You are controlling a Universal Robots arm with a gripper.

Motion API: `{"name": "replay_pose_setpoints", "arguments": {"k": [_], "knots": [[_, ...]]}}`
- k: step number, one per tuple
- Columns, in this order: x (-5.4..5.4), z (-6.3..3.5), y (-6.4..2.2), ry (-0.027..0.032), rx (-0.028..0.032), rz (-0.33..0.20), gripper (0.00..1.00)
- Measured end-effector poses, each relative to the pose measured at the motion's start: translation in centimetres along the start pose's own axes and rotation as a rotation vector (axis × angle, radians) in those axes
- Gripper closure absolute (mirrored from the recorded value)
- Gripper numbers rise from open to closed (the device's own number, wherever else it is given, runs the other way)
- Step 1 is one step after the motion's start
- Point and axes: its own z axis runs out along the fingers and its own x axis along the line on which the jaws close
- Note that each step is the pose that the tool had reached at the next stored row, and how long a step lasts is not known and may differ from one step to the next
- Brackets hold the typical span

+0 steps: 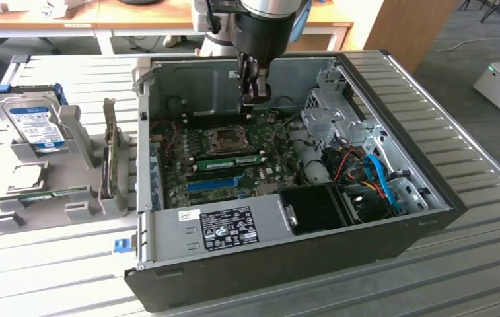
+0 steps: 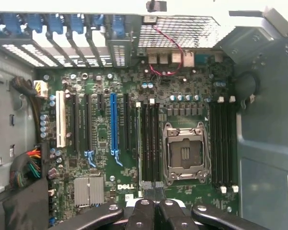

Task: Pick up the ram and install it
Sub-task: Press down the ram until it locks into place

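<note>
The pincer (image 1: pixel 251 99) hangs clenched and empty above the motherboard (image 1: pixel 232 155); the ram (image 1: pixel 230 160) sits slotted below it, case walls (image 1: pixel 391 132) well apart.

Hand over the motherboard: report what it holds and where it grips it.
Nothing held. The hand is shut above the motherboard, nothing between its fingers; a green ram stands in a slot.

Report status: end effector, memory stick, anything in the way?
End effector shut, nothing in it, above the motherboard. Memory stick sits in a slot beside the processor socket. Nothing between them.
</note>
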Motion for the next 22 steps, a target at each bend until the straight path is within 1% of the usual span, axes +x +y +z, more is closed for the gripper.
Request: {"name": "replay_pose_setpoints", "arguments": {"k": [22], "knots": [[0.00,0.00,0.00,-0.0144,0.0310,0.374,0.89]]}}
